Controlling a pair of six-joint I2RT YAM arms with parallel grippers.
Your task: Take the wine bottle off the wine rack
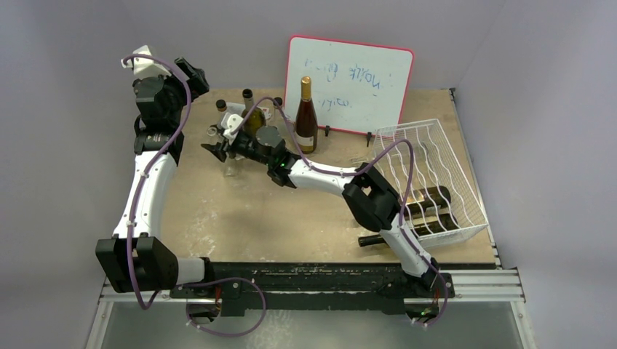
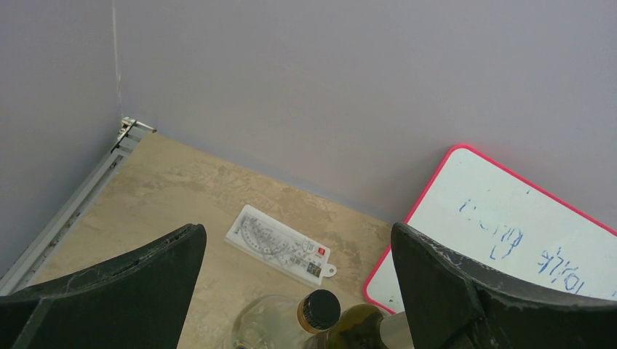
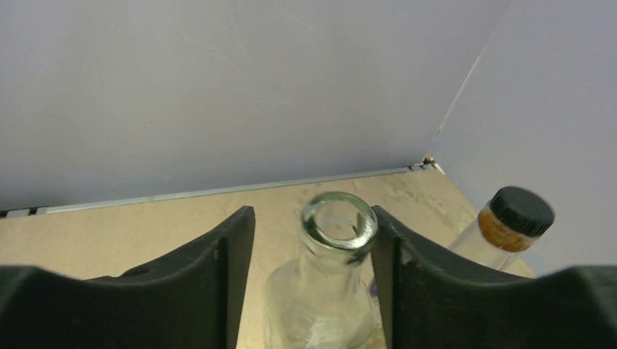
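Note:
The white wire wine rack (image 1: pixel 445 156) stands at the right of the table. Two dark wine bottles (image 1: pixel 431 196) lie in its cradles, and the lower one's neck (image 1: pixel 375 239) sticks out to the left. My right gripper (image 1: pixel 217 151) is far from the rack at the table's back left. It is open around the neck of a clear, uncapped glass bottle (image 3: pixel 338 218), whose rim touches one finger (image 3: pixel 389 247), with a gap on the other side. My left gripper (image 1: pixel 195 75) is open and empty above the back-left bottles; in the left wrist view (image 2: pixel 297 229) nothing is between its fingers.
A red-framed whiteboard (image 1: pixel 351 81) leans on the back wall with an upright wine bottle (image 1: pixel 305 116) in front. Several small bottles (image 1: pixel 247 109) cluster at the back left, one with a black cap (image 2: pixel 320 309). A white ruler (image 2: pixel 280 243) lies near the wall.

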